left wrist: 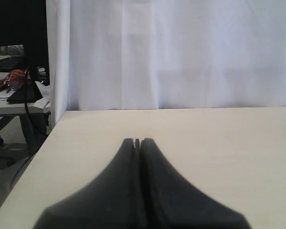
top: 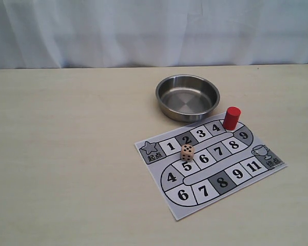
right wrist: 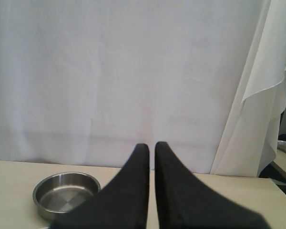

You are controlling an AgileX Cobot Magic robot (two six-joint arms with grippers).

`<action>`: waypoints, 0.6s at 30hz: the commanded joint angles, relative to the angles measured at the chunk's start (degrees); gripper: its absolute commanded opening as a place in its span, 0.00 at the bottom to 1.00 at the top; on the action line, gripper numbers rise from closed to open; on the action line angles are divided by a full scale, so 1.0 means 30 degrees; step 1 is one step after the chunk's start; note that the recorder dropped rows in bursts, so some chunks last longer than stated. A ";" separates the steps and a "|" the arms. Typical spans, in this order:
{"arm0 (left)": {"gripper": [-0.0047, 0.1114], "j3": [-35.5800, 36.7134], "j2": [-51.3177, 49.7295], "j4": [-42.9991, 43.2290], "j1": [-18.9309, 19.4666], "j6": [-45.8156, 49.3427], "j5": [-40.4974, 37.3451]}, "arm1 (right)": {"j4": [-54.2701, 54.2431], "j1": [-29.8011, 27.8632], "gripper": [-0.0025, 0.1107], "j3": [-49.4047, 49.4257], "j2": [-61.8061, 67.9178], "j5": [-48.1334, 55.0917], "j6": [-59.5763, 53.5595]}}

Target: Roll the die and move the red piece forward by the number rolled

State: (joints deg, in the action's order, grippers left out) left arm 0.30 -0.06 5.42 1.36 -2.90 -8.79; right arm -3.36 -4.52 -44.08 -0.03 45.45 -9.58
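Exterior view: the die [top: 187,151] sits on the paper board [top: 183,195], on the right half of the desk [top: 66,154] around the middle of its depth. The red piece [top: 231,118] stands at the board's far bend, w/ the steel bowl [top: 187,97] just beyond. No arms in shot.

Risk, imo: an off-centre pinch pops the cube away, or drags the sheet & topples the piece.

Left wrist view: left gripper [left wrist: 137,141], jaws together, empty, over bare desk only.

Right wrist view: right gripper [right wrist: 148,145], jaws all but together (a sliver of gap), empty. It sees the steel bowl, not the board or die.
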 commanded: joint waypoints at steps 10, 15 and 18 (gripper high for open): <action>0.04 -0.0100 0.0021 -0.0025 -0.0002 -0.0041 0.0199 | 0.0143 0.0000 0.06 0.9495 0.0009 -1.1332 0.0056; 0.04 -0.0100 0.0021 -0.0025 -0.0002 -0.0041 0.0199 | -0.0219 0.0000 0.06 1.1402 0.0009 -1.2842 0.0114; 0.04 -0.0100 0.0021 -0.0025 -0.0002 -0.0041 0.0199 | -0.0539 0.0000 0.06 1.2078 0.0009 -1.3292 -0.0051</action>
State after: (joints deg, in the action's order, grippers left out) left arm 0.30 -0.06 5.42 1.36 -2.90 -8.79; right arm -4.28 -4.52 -9.33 0.18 7.90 -9.58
